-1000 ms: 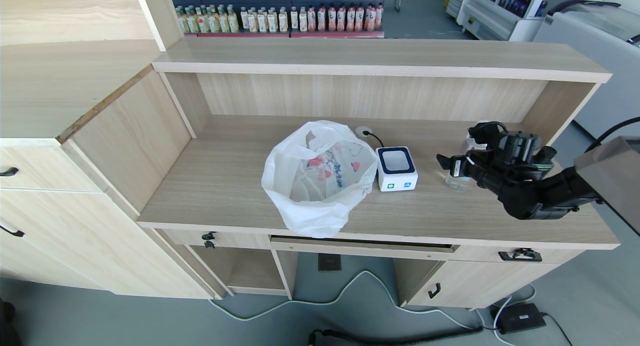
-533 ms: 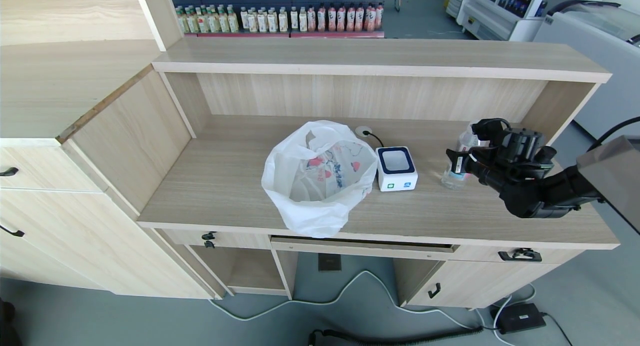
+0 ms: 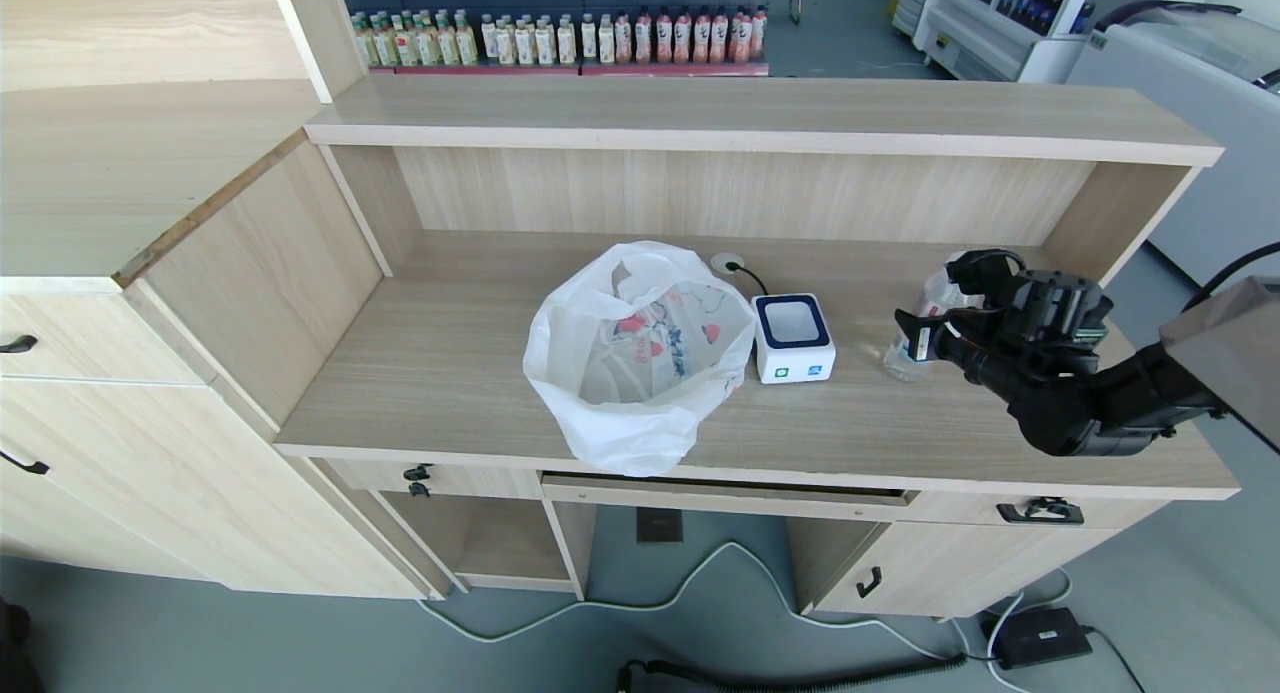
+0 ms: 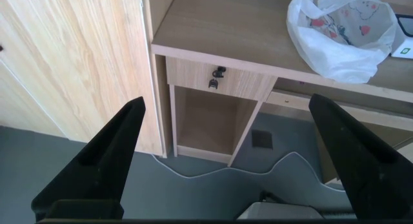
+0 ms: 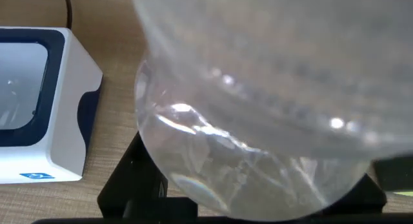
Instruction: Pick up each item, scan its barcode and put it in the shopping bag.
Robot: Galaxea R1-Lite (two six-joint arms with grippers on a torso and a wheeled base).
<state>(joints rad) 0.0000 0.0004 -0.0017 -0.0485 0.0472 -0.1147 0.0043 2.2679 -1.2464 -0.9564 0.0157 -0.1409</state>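
A clear plastic water bottle (image 3: 912, 338) leans at the right end of the wooden counter (image 3: 450, 363), its base low over the top. My right gripper (image 3: 938, 325) is shut on its body; in the right wrist view the bottle (image 5: 258, 121) sits close between the dark fingers (image 5: 132, 188). The white and blue barcode scanner (image 3: 792, 338) lies just left of the bottle and shows again as the scanner (image 5: 39, 101). The white shopping bag (image 3: 640, 353) stands open left of the scanner. My left gripper (image 4: 227, 108) hangs open off the counter's front left, with the bag (image 4: 342, 30) beyond it.
The counter has a raised back shelf (image 3: 760, 113) and side walls around the work area. A cable runs from the scanner to a hole (image 3: 727, 263) in the top. A drawer with a lock (image 4: 218, 79) sits below the counter's front edge.
The right arm drew back slightly toward the counter's right front. The bottle, mostly hidden under the gripper before, now shows tilted in the gripper's hold.
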